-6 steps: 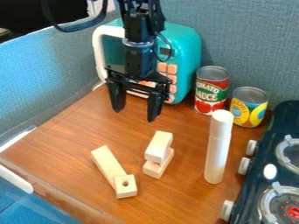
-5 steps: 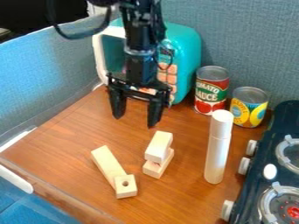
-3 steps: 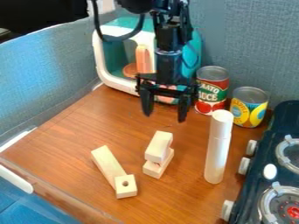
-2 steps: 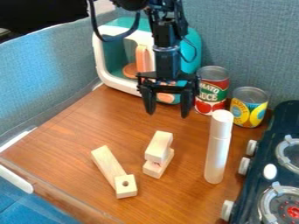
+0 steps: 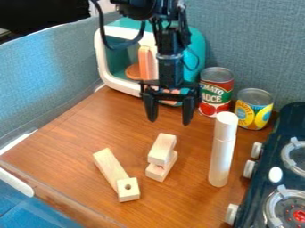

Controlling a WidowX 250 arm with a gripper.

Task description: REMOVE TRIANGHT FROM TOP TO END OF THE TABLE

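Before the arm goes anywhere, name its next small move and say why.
I'd probably ease the pincer over the upper wooden block and down: that block rests on the lower one, while the pincer hangs clear of both, open and empty.

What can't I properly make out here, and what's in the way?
All in the camera view:
- Turquoise toy microwave: middle of its front, behind the black robot arm.
- Lower pale wooden block: most of its top, under the upper pale wooden block.
- Dark toy stove: far side, cut off by the right edge.
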